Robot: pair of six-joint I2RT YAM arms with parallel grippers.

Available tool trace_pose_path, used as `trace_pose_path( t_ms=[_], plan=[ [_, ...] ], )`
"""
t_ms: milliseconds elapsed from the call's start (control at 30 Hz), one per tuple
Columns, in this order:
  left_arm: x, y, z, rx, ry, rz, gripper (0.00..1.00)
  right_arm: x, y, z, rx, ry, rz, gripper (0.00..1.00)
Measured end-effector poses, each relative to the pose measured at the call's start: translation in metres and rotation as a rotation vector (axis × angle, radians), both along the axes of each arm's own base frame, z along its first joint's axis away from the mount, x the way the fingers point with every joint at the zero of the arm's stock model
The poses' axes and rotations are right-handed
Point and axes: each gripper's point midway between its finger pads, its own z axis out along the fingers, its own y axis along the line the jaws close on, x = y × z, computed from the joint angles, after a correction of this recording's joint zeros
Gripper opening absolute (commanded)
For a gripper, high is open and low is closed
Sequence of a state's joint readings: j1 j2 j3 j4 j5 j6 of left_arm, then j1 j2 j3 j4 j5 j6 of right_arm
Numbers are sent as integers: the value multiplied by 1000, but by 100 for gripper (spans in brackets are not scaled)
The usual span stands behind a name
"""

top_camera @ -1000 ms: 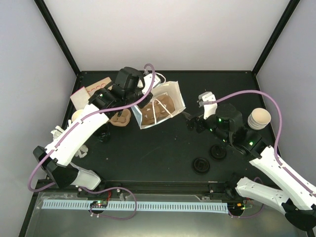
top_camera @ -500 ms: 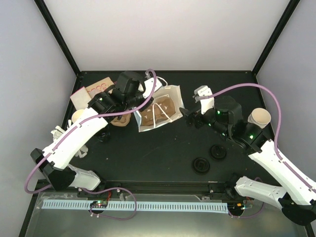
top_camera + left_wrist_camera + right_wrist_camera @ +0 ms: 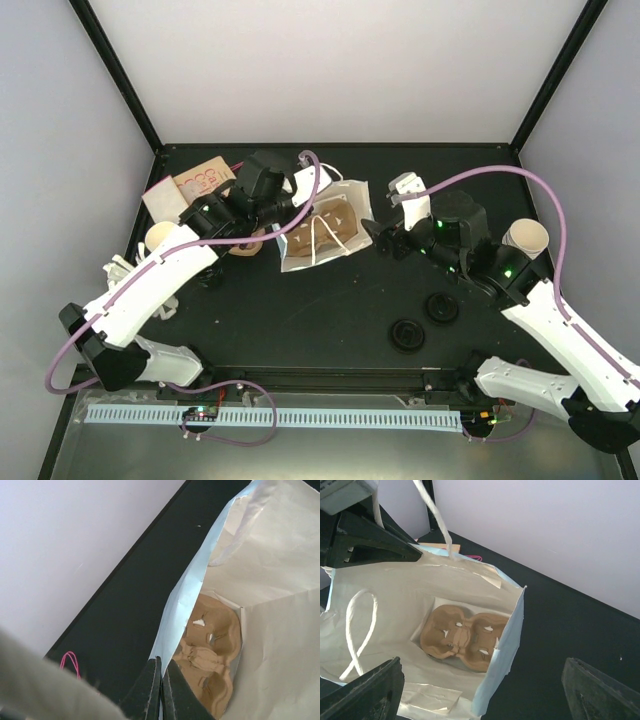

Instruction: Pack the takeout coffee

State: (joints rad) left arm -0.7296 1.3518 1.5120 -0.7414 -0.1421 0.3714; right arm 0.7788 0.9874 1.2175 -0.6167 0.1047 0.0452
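A white paper bag (image 3: 335, 215) lies open on the black table with a brown cup carrier (image 3: 335, 218) inside it. My left gripper (image 3: 284, 218) is shut on the bag's left rim; in the left wrist view its fingers (image 3: 150, 680) pinch the rim of the bag (image 3: 260, 555) beside the carrier (image 3: 212, 655). My right gripper (image 3: 374, 238) stands open at the bag's right side. In the right wrist view the right gripper (image 3: 485, 695) spans wide, with the pale blue corner edge of the bag (image 3: 385, 595) between the fingers and the carrier (image 3: 462, 637) beyond it. Paper cups stand at the left (image 3: 163, 237) and right (image 3: 527, 237).
Two black lids (image 3: 407, 334) (image 3: 441, 307) lie on the table in front of the right arm. A second brown carrier (image 3: 243, 243) sits under the left arm, and cardboard sleeves (image 3: 195, 182) lie at the back left corner.
The right gripper has moved left and back, up to the bag's right side, its fingers narrowing slightly. The left arm has kept the bag in much the same place while holding the rim.
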Motion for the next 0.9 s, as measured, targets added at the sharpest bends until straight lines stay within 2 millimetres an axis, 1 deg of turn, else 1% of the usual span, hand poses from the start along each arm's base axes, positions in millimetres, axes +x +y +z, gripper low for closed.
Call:
trace_pose_path(
  t_ms=[133, 267, 500, 667, 767, 900],
  plan=[
    [-3, -2, -3, 10, 0, -13, 2, -1, 2, 0, -4, 0, 14, 84],
    [-6, -3, -5, 17, -6, -24, 1, -1, 6, -3, -15, 5, 31, 75],
    [-9, -2, -7, 18, -10, -29, 2, -2, 14, -1, -17, 1, 74, 69],
    [-11, -3, -5, 4, -19, -39, 1, 1, 22, 0, -17, 11, 99, 67],
    [-12, -5, -10, 4, -13, -47, 2, -2, 29, -4, -27, 23, 142, 60],
    [-13, -6, -14, 8, -6, -51, 2, -2, 40, -11, -67, 49, 196, 46]
  ],
)
